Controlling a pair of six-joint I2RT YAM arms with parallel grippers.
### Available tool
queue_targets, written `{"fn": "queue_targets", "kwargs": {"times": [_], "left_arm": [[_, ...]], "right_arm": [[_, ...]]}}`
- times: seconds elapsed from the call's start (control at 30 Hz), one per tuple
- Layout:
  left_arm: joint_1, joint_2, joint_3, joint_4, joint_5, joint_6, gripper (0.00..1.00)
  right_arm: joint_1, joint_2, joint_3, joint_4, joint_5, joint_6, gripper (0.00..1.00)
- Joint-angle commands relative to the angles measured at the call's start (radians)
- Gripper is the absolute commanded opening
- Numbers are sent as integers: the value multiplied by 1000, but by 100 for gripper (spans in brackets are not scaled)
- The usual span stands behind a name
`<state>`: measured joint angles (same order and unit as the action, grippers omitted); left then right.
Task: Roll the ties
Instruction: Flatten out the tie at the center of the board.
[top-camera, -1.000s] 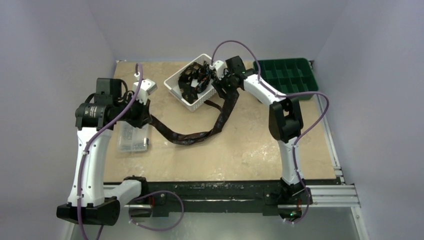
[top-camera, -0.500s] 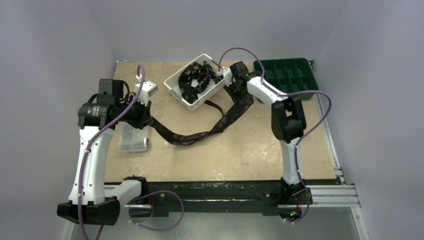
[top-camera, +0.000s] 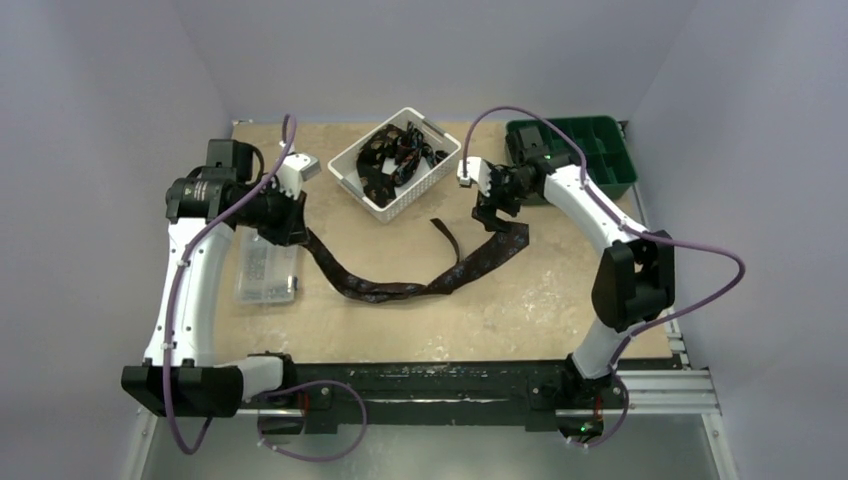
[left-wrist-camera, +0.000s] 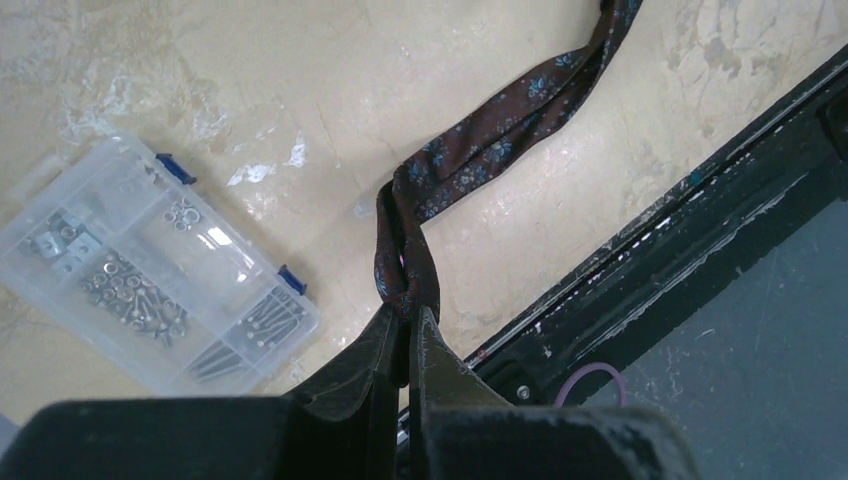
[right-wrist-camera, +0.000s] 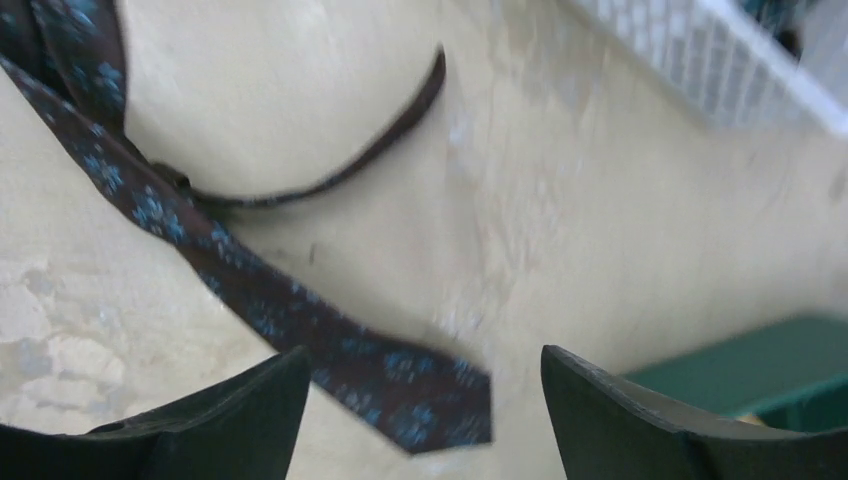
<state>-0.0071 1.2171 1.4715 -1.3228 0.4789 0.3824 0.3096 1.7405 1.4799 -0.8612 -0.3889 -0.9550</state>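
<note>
Left wrist shows left gripper (left-wrist-camera: 408, 328) jaws pinched on the tie (left-wrist-camera: 470, 160); right gripper (right-wrist-camera: 422, 365) jaws wide above it.

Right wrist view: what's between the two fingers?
The wide end of the tie, lying on the tan table, fills the gap between the open right fingers. The right wrist view shows this plainly.

The tie (left-wrist-camera: 480, 150) end is in plain view below the right gripper.
</note>
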Motion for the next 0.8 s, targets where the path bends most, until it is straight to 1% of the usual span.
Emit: {"fn": "queue_targets", "kwargs": {"times": [0.0,0.07,0.17,0.3,0.4,0.5,0.6,0.67,0.77], "left_arm": [[7,13,87,-22,93,-38,0],[7,15,118,-31,106,-63,0],[7,28,157,-52,116,-78,0],[7,33,166,-66,113,-82,0],[7,30,158,-62,118,-90,0],[7,31,153,-61,132,-98,0],[31,35,154,-57,137,-103,0],[32,37,157,-56,137,-105,0],[35,34,155,-55,132,-102,0]], "right_arm": [[92,26,56,96,-198,-264,86],[152,37,59,84,-230,-346,88],[213,34,26,2,-247,-536,88],[240,35,-40,-116,-218,-791,90],[245,75,-44,-158,-176,-922,91],[252,135,14,-222,-133,-1014,91],[258,184,45,-282,-74,-1076,91],[258,215,57,-270,-39,-1078,90],[255,286,119,-286,-2,-1059,87]]}}
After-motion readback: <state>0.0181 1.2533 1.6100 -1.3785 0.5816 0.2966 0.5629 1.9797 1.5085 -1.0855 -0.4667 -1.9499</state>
